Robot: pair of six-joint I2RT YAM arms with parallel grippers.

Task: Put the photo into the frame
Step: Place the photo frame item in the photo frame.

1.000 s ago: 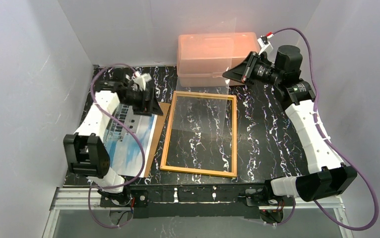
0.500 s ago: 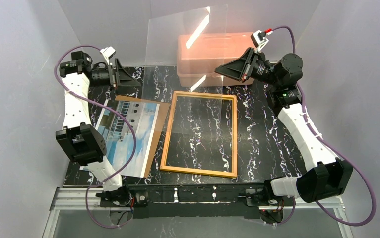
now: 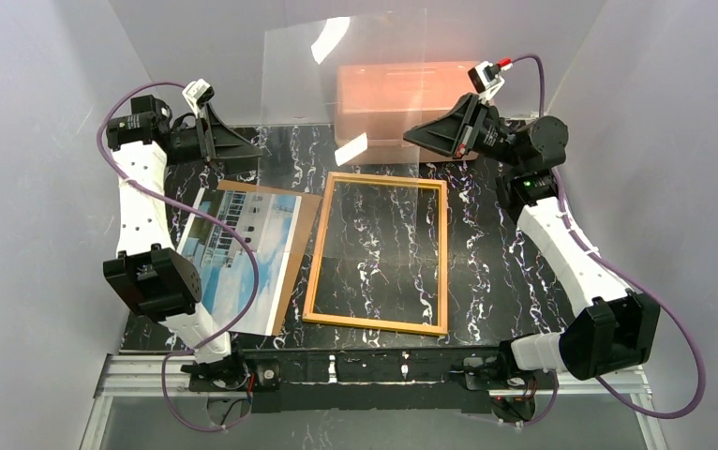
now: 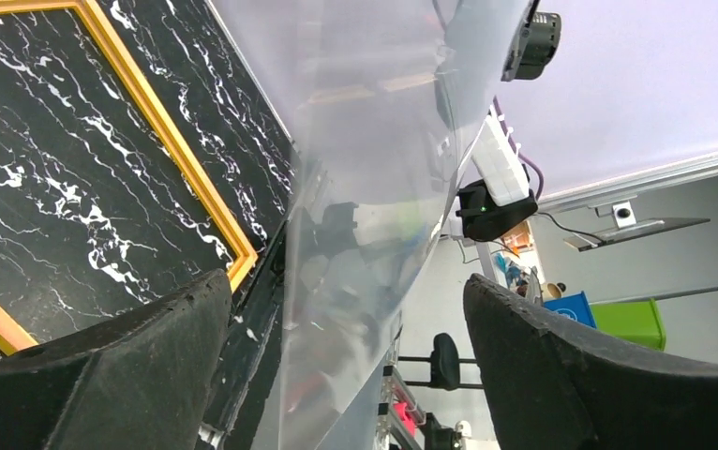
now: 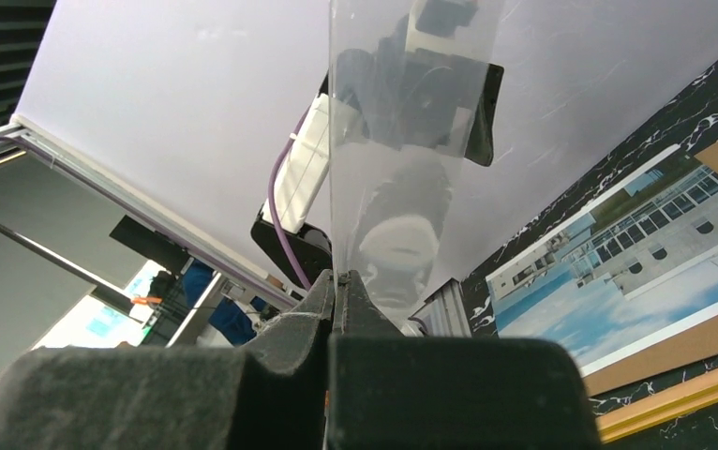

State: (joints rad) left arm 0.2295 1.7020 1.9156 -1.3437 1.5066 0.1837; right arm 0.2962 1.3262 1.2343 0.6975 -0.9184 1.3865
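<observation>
The yellow-orange frame (image 3: pixel 377 253) lies flat mid-table with an open middle; it also shows in the left wrist view (image 4: pixel 163 122). The photo (image 3: pixel 240 251) of sky and building lies left of it on the brown backing board (image 3: pixel 301 253), and shows in the right wrist view (image 5: pixel 636 272). My right gripper (image 3: pixel 421 141) is shut on the clear pane (image 3: pixel 346 84), holding it upright above the table's far side (image 5: pixel 338 286). My left gripper (image 3: pixel 257 150) is open at the pane's lower left edge. The pane (image 4: pixel 365 187) stands between its fingers (image 4: pixel 93 375), apart from both.
A salmon-pink plastic box (image 3: pixel 402 94) stands at the back behind the raised pane. White walls close in the left, right and back sides. The black marbled table (image 3: pixel 496 253) runs right of the frame.
My left arm left the photo, swung to the back left, then reached toward the pane's left edge. My right gripper raised the pane higher and tilted it upright.
</observation>
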